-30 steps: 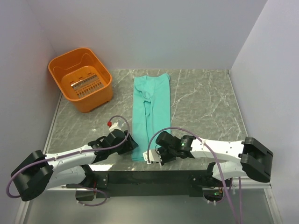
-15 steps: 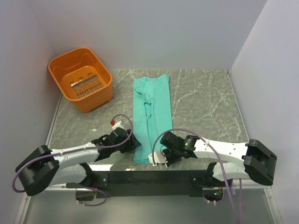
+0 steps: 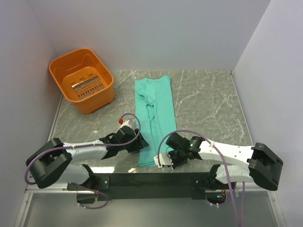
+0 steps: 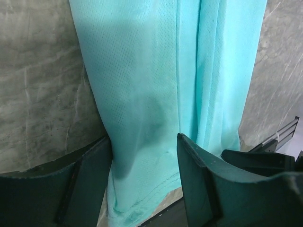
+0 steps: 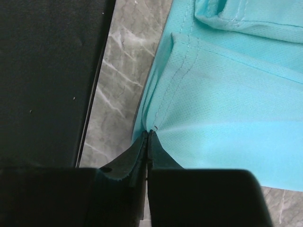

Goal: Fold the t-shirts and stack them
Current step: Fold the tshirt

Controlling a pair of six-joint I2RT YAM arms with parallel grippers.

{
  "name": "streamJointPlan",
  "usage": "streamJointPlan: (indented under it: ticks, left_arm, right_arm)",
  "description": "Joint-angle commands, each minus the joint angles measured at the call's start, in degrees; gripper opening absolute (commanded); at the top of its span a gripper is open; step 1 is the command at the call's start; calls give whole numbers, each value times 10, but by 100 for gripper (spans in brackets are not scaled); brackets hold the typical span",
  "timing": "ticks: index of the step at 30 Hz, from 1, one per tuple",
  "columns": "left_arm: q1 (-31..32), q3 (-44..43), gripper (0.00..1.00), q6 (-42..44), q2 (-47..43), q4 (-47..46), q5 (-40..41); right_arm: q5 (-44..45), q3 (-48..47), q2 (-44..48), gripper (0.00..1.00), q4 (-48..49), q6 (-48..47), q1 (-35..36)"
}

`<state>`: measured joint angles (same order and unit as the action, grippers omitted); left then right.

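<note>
One teal-green t-shirt (image 3: 154, 106) lies folded into a long narrow strip running from the table's back to its near edge. My left gripper (image 3: 141, 143) is at the strip's near left edge. In the left wrist view its gripper (image 4: 144, 175) is open, and the fingers (image 4: 90, 184) straddle the cloth (image 4: 142, 71) by the hem. My right gripper (image 3: 164, 159) is at the near right corner. In the right wrist view it (image 5: 148, 135) is shut on the hem corner of the shirt (image 5: 227, 118).
An orange plastic basket (image 3: 94, 101) stands at the back left of the marble table (image 3: 203, 104). The black mounting plate (image 3: 151, 179) runs along the near edge, right beside the shirt's hem; it also shows in the right wrist view (image 5: 47, 71). White walls enclose three sides.
Both grippers have shifted right. The shirt's near end has been drawn a little to the right with them. The left gripper now sits over the shirt's left edge.
</note>
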<state>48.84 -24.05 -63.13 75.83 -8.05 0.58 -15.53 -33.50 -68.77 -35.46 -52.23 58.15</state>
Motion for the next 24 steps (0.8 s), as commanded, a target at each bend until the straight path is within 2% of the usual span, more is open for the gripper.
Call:
streamJointPlan:
  ticks: [1, 2, 4, 5, 7, 8, 12, 14, 15, 16, 18, 19, 21, 23, 24]
  left_arm:
    - [2, 41, 64, 24, 18, 153, 24]
    - [2, 37, 64, 25, -7, 174, 38]
    - [2, 28, 65, 32, -45, 197, 49]
    - [2, 18, 66, 34, -94, 224, 56]
    - [2, 8, 71, 44, -152, 247, 72]
    - [2, -4, 72, 49, -208, 265, 79]
    - [2, -36, 76, 94, -311, 292, 77]
    - [2, -51, 76, 156, -332, 285, 40]
    - [2, -55, 77, 205, -333, 278, 23]
    - [6, -58, 77, 217, -331, 271, -1]
    - [20, -66, 89, 272, -316, 244, -35]
    - [27, -77, 91, 281, -308, 241, -33]
    - [67, -110, 93, 344, -282, 236, -37]
    - [105, -150, 95, 397, -253, 244, -8]
    - [141, -160, 96, 464, -244, 247, -8]
  right_arm:
    - [-36, 2, 28, 5, -22, -8, -11]
    - [-43, -3, 36, 16, -25, -9, -16]
    - [-63, -9, 68, 28, -30, -10, -35]
    - [-73, -17, 79, 35, -34, -13, -46]
    - [-99, -24, 115, 40, -48, -23, -87]
    - [-122, -31, 125, 43, -52, -26, -102]
    - [-143, -15, 194, 47, -57, -40, -170]
    - [-148, 9, 218, 48, -43, -43, -201]
    - [-158, 15, 238, 48, -38, -44, -211]
    - [-164, 19, 244, 49, -41, -52, -223]
    - [-186, 26, 246, 49, -47, -63, -228]
    - [-195, 27, 242, 50, -57, -83, -230]
    - [-220, 34, 226, 50, -75, -117, -229]
    - [-237, 44, 211, 52, -94, -161, -229]
    - [-238, 45, 197, 52, -94, -168, -228]
